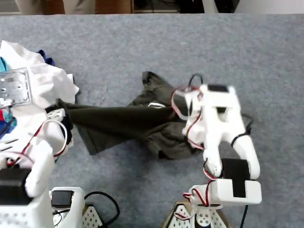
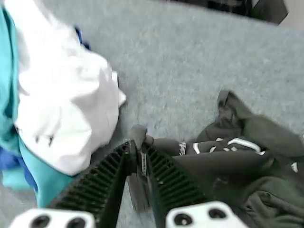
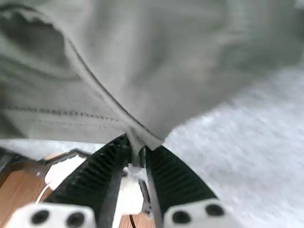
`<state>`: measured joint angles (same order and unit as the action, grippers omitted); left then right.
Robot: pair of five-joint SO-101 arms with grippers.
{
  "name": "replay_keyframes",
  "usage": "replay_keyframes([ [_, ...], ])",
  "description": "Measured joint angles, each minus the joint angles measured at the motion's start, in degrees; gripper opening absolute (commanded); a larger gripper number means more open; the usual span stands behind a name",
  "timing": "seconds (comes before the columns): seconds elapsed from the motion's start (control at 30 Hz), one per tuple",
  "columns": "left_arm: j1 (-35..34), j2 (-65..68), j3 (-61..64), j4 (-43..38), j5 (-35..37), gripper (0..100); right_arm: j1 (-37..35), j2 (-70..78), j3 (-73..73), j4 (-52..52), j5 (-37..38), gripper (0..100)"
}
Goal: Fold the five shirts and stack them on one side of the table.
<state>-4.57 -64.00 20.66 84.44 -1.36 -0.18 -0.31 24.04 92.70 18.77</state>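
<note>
A dark olive shirt (image 1: 128, 121) lies stretched across the grey table between the two arms. My left gripper (image 2: 138, 159) is shut on one corner of it, next to the pile of clothes; in the high view that gripper (image 1: 61, 116) sits at the shirt's left end. My right gripper (image 3: 137, 154) is shut on a seam edge of the same shirt (image 3: 156, 61), which hangs in front of its camera. The white right arm (image 1: 216, 118) stands over the shirt's bunched right end. A white shirt (image 1: 45, 80) tops the pile at the left.
The pile at the left edge also holds teal (image 2: 9, 85) and blue (image 1: 46, 58) garments. A metal plate (image 1: 14, 88) of my left arm is above it. The arm bases (image 1: 209, 209) and cables stand along the near edge. Grey table (image 1: 190, 42) stretches open behind the shirt.
</note>
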Motion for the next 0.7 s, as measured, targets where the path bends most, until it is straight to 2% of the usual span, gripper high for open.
replay_keyframes([
  [0.1,0.0,0.0,-4.13,0.0,-1.05,2,2.02,0.0,-13.19,6.86,0.0,0.2],
  [0.17,0.0,0.0,-6.59,0.0,-1.23,2,4.22,0.0,-21.63,7.65,0.0,0.2],
  [0.37,-0.97,3.87,-14.95,0.0,-1.23,2,11.34,-3.25,-39.3,7.82,1.93,0.2],
  [0.57,-5.36,14.95,-28.04,0.79,0.62,2,18.9,-9.49,-57.32,7.56,1.93,0.2],
  [0.7,-5.54,23.47,-40.35,3.6,0.62,2,23.38,-11.25,-69.36,2.99,-2.29,0.2],
])
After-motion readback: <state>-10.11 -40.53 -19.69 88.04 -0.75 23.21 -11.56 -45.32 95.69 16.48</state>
